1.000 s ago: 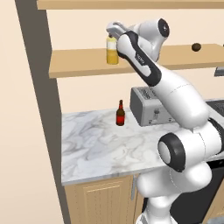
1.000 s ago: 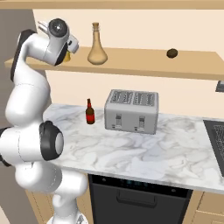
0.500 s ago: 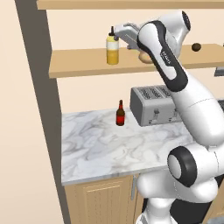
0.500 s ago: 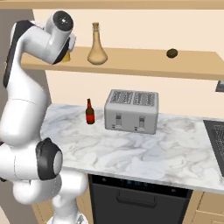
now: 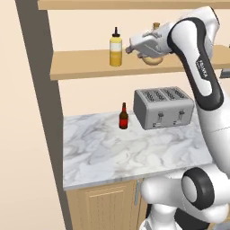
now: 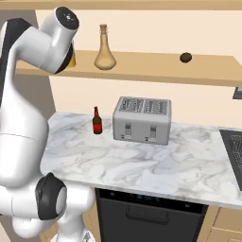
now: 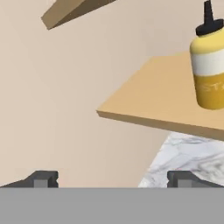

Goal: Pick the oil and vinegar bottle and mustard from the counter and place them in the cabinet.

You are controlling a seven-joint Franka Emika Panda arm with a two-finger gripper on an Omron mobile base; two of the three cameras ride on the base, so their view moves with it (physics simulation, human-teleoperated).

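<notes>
Mustard (image 5: 115, 46) stands released on the cabinet (image 5: 81, 67); gripper (image 5: 128, 50) has backed away.

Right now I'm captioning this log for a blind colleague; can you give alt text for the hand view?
A yellow mustard bottle stands upright on a light wood cabinet shelf at upper right. The open claw holds nothing, its two dark tips apart at the bottom, and a patch of marble counter shows below the shelf.
</notes>
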